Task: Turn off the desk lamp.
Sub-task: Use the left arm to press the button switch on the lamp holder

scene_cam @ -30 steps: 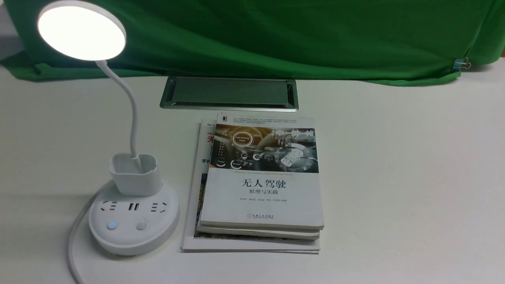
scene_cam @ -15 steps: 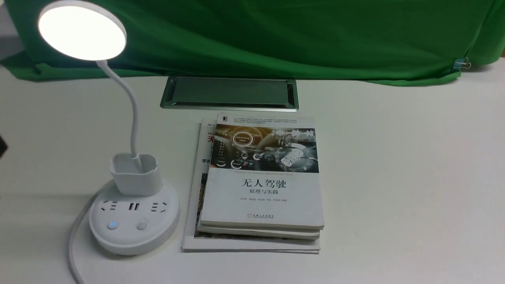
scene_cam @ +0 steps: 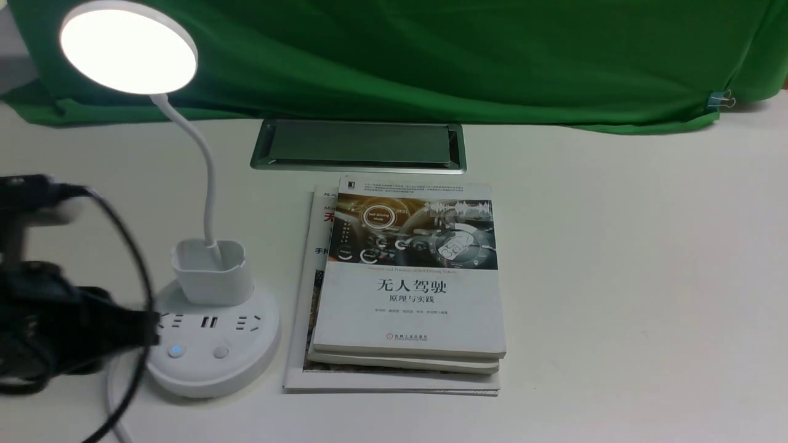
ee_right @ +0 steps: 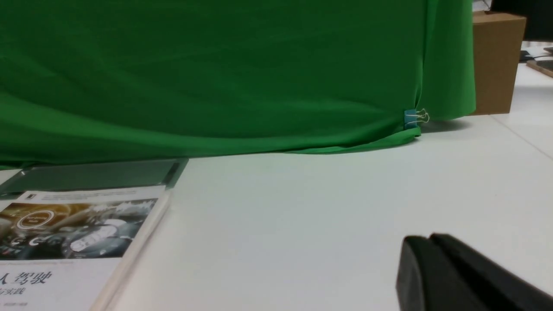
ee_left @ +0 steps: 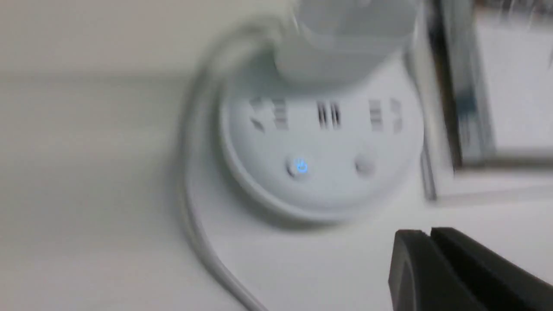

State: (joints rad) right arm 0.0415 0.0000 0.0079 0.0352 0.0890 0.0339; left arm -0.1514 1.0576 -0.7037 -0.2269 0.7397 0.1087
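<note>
The white desk lamp (scene_cam: pixel 209 344) stands at the front left, its round disc head (scene_cam: pixel 128 49) lit. Its round base has sockets, a blue-lit button (scene_cam: pixel 176 351) and a plain button (scene_cam: pixel 220 352). My left gripper (scene_cam: pixel 151 325) is shut and empty, its tip over the base's left rim, just left of the blue button. In the blurred left wrist view the base (ee_left: pixel 319 155) and the blue button (ee_left: pixel 301 166) show beyond the shut gripper (ee_left: pixel 427 235). My right gripper (ee_right: pixel 427 239) is shut and empty over bare table; it is out of the front view.
A stack of books (scene_cam: pixel 406 277) lies right of the lamp, also in the right wrist view (ee_right: pixel 73 242). A metal cable hatch (scene_cam: pixel 357 144) sits behind them. A green cloth (scene_cam: pixel 431 55) backs the table. The lamp's white cord (scene_cam: pixel 114 394) runs off the front edge.
My left arm has come into the front view from the left edge and reached the lamp base. The lamp stays lit; nothing else has moved.
</note>
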